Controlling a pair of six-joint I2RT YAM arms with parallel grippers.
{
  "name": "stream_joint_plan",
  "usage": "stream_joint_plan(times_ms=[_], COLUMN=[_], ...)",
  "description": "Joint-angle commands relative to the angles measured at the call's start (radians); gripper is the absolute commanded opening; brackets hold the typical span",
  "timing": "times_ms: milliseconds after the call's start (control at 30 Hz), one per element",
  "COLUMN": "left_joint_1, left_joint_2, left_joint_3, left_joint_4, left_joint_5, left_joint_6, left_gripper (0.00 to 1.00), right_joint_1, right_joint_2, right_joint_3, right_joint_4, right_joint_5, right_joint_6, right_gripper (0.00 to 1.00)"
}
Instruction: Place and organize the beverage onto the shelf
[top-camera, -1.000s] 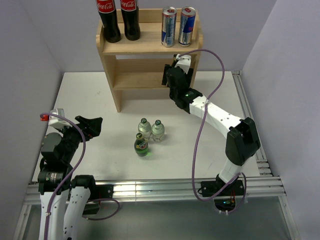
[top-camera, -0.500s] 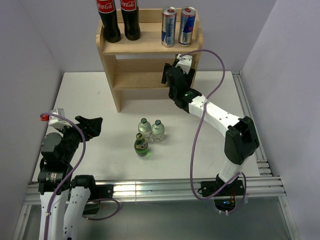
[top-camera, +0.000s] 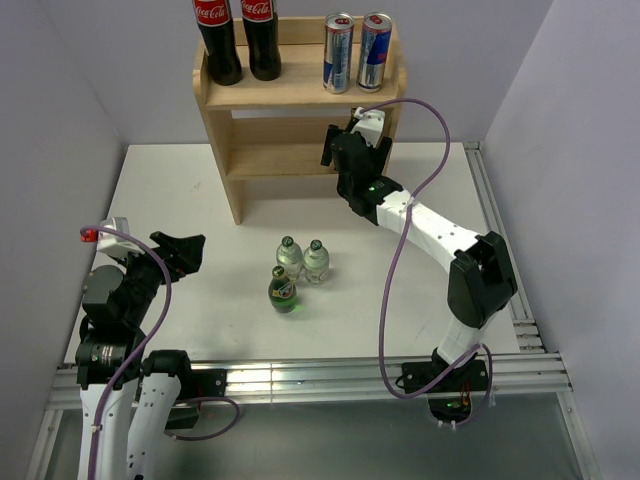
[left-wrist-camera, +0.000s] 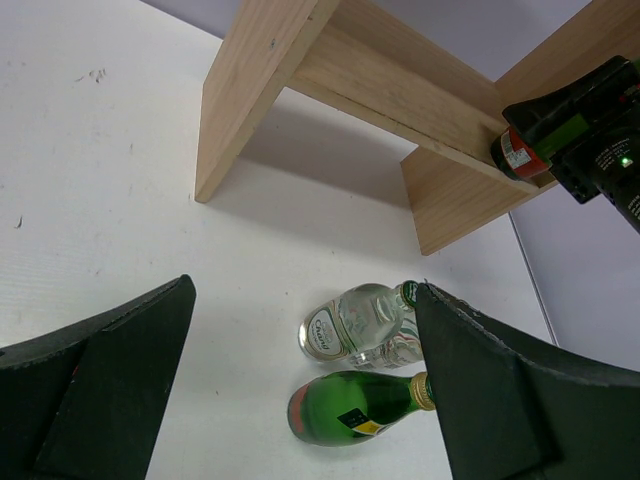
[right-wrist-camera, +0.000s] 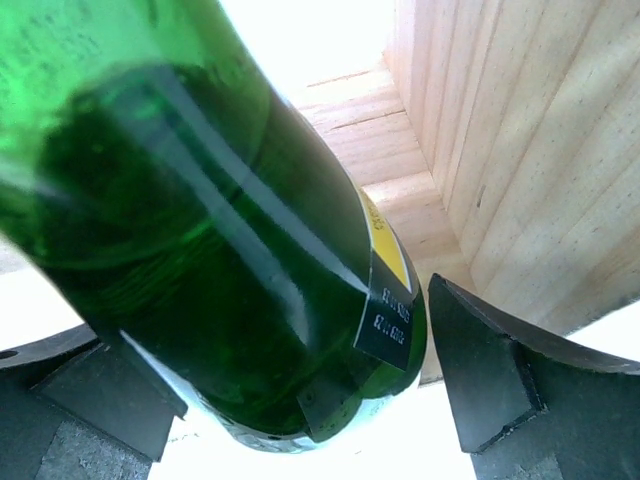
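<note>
The wooden shelf (top-camera: 300, 95) stands at the back, with two silver-blue-red cans (top-camera: 338, 53) (top-camera: 375, 50) on its top tier. My right gripper (top-camera: 345, 142) reaches into the right end of the lower tier. A green bottle (right-wrist-camera: 200, 250) stands between its jaws, with a narrow gap at the right finger (right-wrist-camera: 500, 380). From the left wrist this bottle (left-wrist-camera: 515, 155) shows on the lower board. Two clear green-capped bottles (top-camera: 289, 255) (top-camera: 316, 260) and another green bottle (top-camera: 283, 290) stand mid-table. My left gripper (top-camera: 190, 250) is open and empty, left of them.
Two tall red-labelled cola bottles (top-camera: 217, 40) (top-camera: 262, 38) fill the left half of the top tier. The shelf's side panel (right-wrist-camera: 520, 150) is close to the right of my right gripper. The table's metal rail (top-camera: 500, 250) runs along the right edge.
My right gripper has shifted slightly left and towards the shelf with the green bottle between its jaws. The left arm and the table bottles have not moved.
</note>
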Motion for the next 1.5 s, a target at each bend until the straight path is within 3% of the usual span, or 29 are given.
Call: stream_joint_plan(times_ms=[0, 1467], left_joint_1=[0.001, 0.001], left_joint_2=[-0.014, -0.02], left_joint_3=[0.002, 0.002], left_joint_4=[0.031, 0.029], left_joint_5=[-0.005, -0.005], left_joint_6=[0.02, 0.02], left_gripper=[0.99, 0.99], right_joint_1=[-0.023, 0.08], right_joint_2=[-0.035, -0.253], right_joint_3=[0.046, -0.166], right_joint_4=[0.045, -0.021], right_joint_5=[-0.001, 0.028], right_joint_6=[0.001, -0.004], right_gripper=[1.0, 1.0])
